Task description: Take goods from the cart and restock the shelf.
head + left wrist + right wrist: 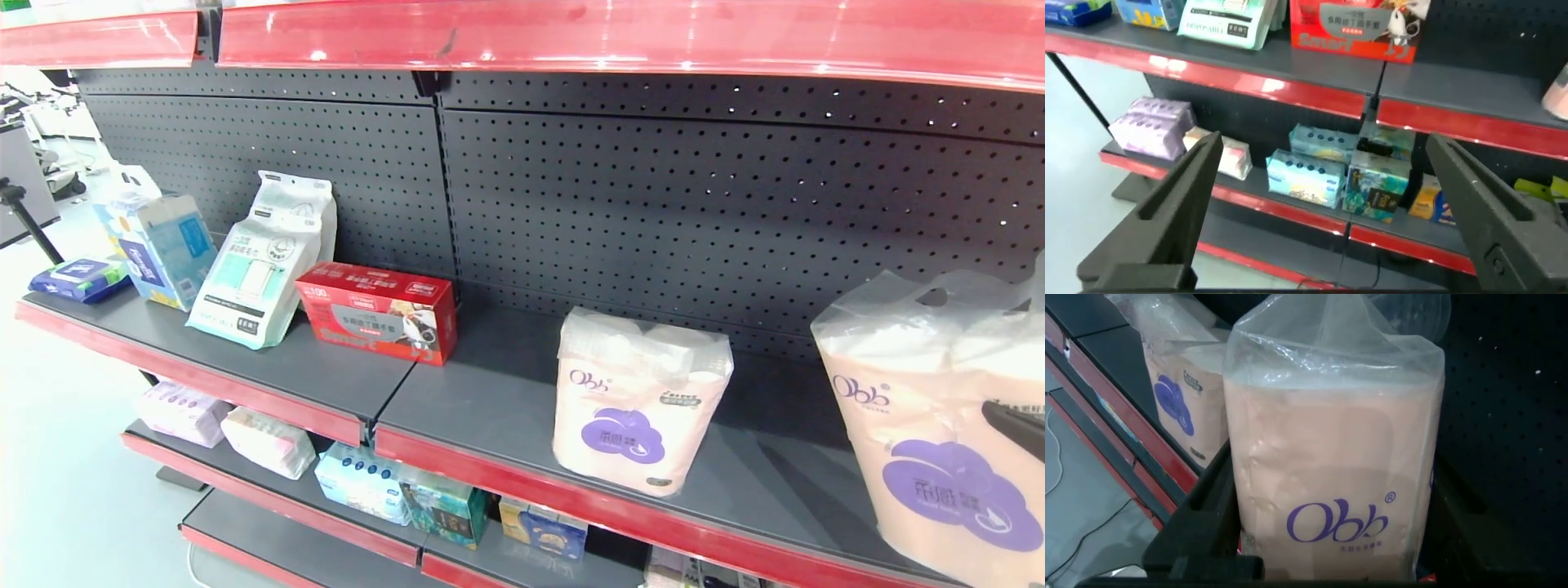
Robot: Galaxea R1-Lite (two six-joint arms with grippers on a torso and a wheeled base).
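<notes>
Shelf (490, 384), dark boards with red edges: 1 tissue-roll pack (939, 425) at its right end, pinched between the right gripper (1331, 539) fingers. 1 matching pack (637, 400) stands just left of it, and 1 red box (377, 312) farther left. Left gripper (1323, 212): spread, empty, facing the lower tiers.

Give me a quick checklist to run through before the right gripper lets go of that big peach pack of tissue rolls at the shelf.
1. Grip: the right gripper has a finger on each side of the peach tissue-roll pack in clear plastic: ok.
2. Pack roughly upright: ok.
3. Pack's base resting on the dark grey shelf board: cannot tell, the base is cut off.
4. Bare gap between it and the matching pack standing on the board: ok.
5. Left gripper open, by the lower shelves, away from the pack: ok.
</notes>
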